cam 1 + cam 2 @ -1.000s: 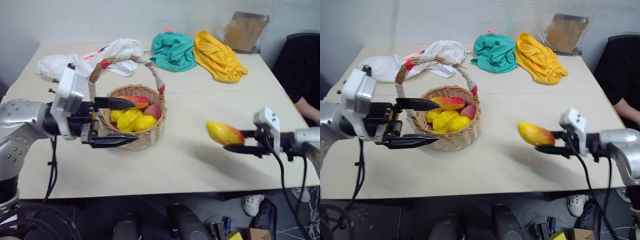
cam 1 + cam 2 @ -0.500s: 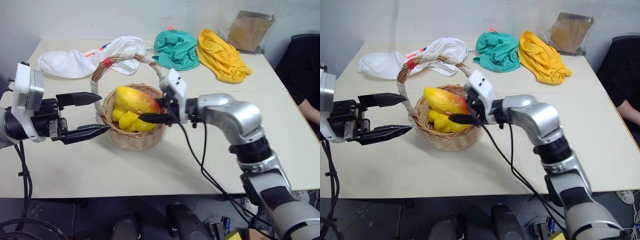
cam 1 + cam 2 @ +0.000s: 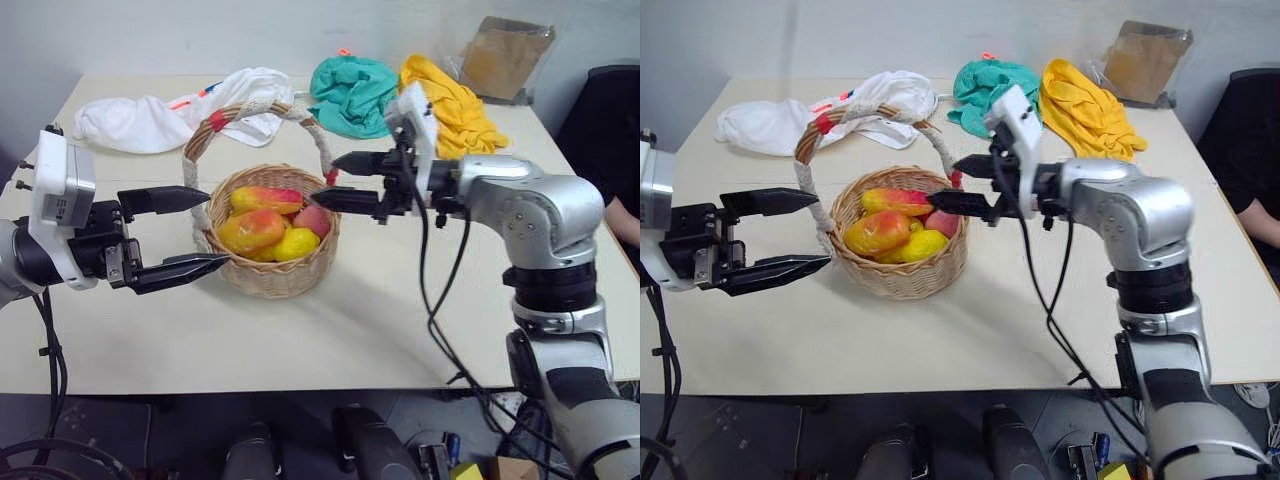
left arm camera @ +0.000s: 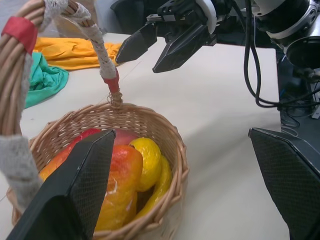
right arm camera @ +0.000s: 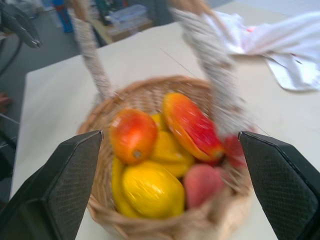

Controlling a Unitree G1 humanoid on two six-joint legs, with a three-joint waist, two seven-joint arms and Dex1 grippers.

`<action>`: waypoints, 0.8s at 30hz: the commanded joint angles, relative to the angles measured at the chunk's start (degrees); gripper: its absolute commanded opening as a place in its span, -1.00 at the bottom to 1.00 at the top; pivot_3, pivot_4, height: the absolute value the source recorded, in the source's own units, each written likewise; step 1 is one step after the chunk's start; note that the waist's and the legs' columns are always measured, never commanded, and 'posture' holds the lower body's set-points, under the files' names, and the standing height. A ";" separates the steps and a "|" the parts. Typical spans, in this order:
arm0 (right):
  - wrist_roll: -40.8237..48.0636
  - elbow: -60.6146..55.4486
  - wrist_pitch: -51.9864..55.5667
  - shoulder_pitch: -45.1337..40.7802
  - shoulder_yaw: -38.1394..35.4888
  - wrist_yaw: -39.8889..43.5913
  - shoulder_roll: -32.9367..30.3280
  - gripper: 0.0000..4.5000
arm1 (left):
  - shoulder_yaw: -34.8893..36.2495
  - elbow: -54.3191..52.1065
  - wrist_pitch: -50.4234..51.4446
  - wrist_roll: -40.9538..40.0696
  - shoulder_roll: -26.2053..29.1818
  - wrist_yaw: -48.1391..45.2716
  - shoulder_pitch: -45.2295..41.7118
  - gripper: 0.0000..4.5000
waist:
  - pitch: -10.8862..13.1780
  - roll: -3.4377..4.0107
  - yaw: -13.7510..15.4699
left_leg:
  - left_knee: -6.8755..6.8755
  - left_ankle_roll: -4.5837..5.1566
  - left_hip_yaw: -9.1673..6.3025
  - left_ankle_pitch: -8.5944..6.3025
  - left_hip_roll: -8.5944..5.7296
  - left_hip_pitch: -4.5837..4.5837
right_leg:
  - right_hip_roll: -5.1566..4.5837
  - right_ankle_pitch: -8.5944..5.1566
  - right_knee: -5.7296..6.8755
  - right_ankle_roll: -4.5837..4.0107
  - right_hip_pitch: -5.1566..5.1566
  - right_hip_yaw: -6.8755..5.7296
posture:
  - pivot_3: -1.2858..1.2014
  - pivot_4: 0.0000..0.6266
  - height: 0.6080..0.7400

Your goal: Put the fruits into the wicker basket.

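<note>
Mango (image 3: 251, 229) now lies in wicker basket (image 3: 268, 279) | right gripper (image 3: 326, 181) jaws wide, empty, I released | left gripper (image 3: 195, 232) jaws open, empty | table fruit-free: task looks complete.

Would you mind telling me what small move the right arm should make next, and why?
Probably draw the right gripper back from the wicker basket. Its jaws stand open and empty beside the handle, and the mango lies in the basket with the other fruit, so nothing is left to release.
</note>
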 commanded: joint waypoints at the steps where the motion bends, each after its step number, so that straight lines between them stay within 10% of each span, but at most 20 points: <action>1: -3.15 2.37 -4.35 -0.57 1.14 -2.43 1.98 0.98 | 0.74 -0.13 -0.48 -0.66 1.11 0.30 -1.46 1.00 | 0.00 0.00 -0.59 | 0.00 -0.01 0.01 0.02 0.00 0.01 | 0.00 0.00 0.05 0.00 -0.01 0.01 | 0.03 -0.52 1.00; 9: -9.71 17.62 -15.33 -5.00 2.11 -7.74 12.93 0.91 | -1.10 0.92 -1.01 0.07 1.25 -0.24 -3.91 1.00 | 0.00 0.00 -1.56 | -0.02 -0.08 -0.01 0.12 0.01 0.01 | 0.03 0.00 0.19 0.00 -0.09 0.01 | 0.03 -0.52 1.00; 19: -9.54 12.21 -16.99 -1.51 1.31 -6.51 14.66 -0.57 | -3.27 1.31 -1.54 0.03 -0.10 0.73 -6.20 1.00 | 0.00 0.00 -1.03 | -0.07 -0.07 -0.02 0.09 0.01 -0.09 | 0.00 0.00 0.10 0.00 -0.15 -0.02 | 0.03 -0.52 1.00; 24: -6.20 0.07 -12.36 2.09 -3.06 -7.75 10.60 -0.90 | -5.30 2.47 -2.24 0.06 -0.49 -0.30 -8.07 1.00 | 0.00 0.00 -0.87 | -0.04 -0.08 -0.01 0.11 0.00 -0.12 | -0.02 0.00 0.19 0.00 -0.22 0.01 | 0.03 -0.52 1.00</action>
